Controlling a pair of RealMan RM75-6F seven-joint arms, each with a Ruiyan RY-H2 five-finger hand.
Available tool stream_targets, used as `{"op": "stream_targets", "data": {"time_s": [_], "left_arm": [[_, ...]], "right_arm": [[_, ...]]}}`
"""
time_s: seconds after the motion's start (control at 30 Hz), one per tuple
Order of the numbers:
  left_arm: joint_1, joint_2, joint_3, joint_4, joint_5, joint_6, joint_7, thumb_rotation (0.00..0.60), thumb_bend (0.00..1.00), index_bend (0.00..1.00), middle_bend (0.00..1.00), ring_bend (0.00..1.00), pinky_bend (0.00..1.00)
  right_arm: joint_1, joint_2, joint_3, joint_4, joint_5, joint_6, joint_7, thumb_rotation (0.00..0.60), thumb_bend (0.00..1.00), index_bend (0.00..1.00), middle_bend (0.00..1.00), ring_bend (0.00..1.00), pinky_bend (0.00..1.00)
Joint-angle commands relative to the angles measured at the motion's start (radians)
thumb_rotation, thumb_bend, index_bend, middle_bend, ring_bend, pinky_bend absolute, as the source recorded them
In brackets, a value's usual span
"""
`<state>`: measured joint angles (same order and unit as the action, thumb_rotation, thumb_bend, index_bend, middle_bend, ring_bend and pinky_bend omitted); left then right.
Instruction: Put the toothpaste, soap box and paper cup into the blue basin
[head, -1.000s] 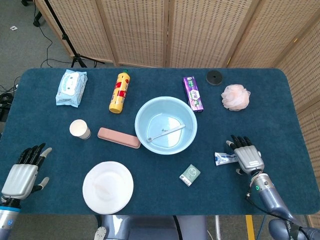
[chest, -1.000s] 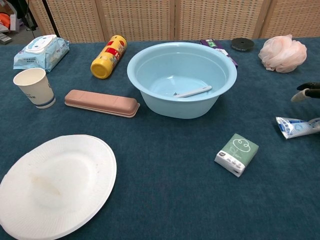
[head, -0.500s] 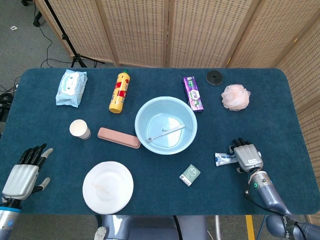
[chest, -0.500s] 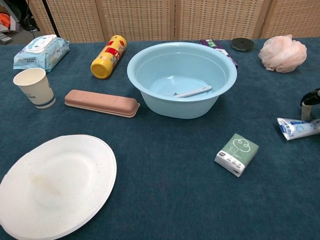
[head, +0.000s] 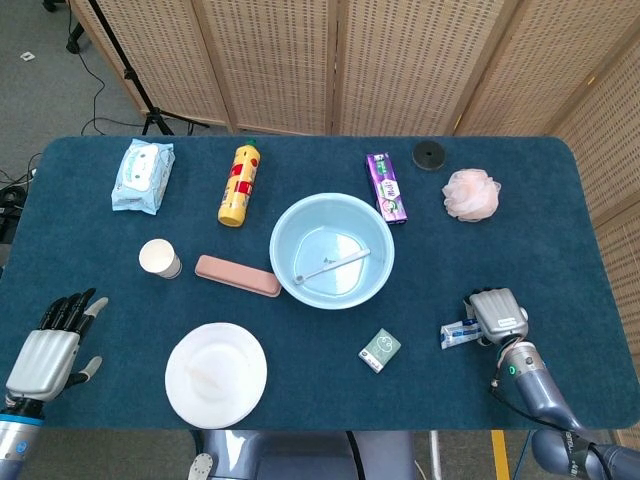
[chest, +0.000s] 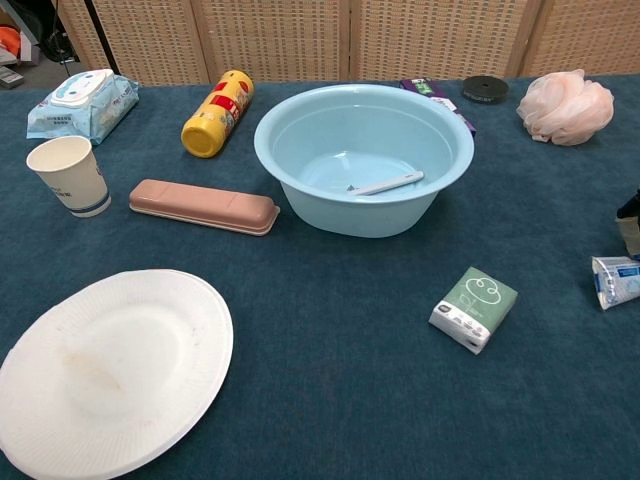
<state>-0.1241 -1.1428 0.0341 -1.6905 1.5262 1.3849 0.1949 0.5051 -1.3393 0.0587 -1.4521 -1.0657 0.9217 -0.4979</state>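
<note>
Basin (head: 380, 275): light blue, mid-bench (head: 560, 230); a white stick-like item lies inside it.
Toothpaste (head: 458, 333): flat on the bench, right of the basin and nearer the front edge, under the right robot hand.
Right robot hand (head: 497, 315): fingers curled down over the toothpaste; whether it actually grips the tube, cannot tell. Chest view shows only the tube end (chest: 617, 280) at the frame edge.
Left robot hand (head: 48, 345): far left of the basin at the front edge, fingers spread, holding nothing.
Soap box (head: 237, 275): pink, long, just left of the basin.
Cup (head: 159, 258): upright, left of the soap box.
Plate (head: 216, 374): white, front-left of the basin.
Green packet (head: 380, 349): in front of the basin.
</note>
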Motion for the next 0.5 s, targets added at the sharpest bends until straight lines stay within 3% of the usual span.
{"op": "stream_targets", "data": {"time_s": [0.03, 0.5], "left_arm": [[0.0, 0.0, 0.0, 0.0, 0.0, 0.0, 0.0, 0.6, 0.27, 0.0, 0.0, 0.0, 0.09], [0.0, 0.004, 0.001, -0.002, 0.003, 0.002, -0.009, 0.6, 0.27, 0.0, 0.0, 0.0, 0.09]], "right_arm": [[-0.001, -0.003, -0.003, 0.003, -0.007, 0.009, 0.003, 0.6, 0.18, 0.71, 0.51, 0.47, 0.46], [-0.006, 0.005, -0.013, 0.006, -0.036, 0.036, 0.024, 0.6, 0.21, 0.77, 0.58, 0.54, 0.52]]}}
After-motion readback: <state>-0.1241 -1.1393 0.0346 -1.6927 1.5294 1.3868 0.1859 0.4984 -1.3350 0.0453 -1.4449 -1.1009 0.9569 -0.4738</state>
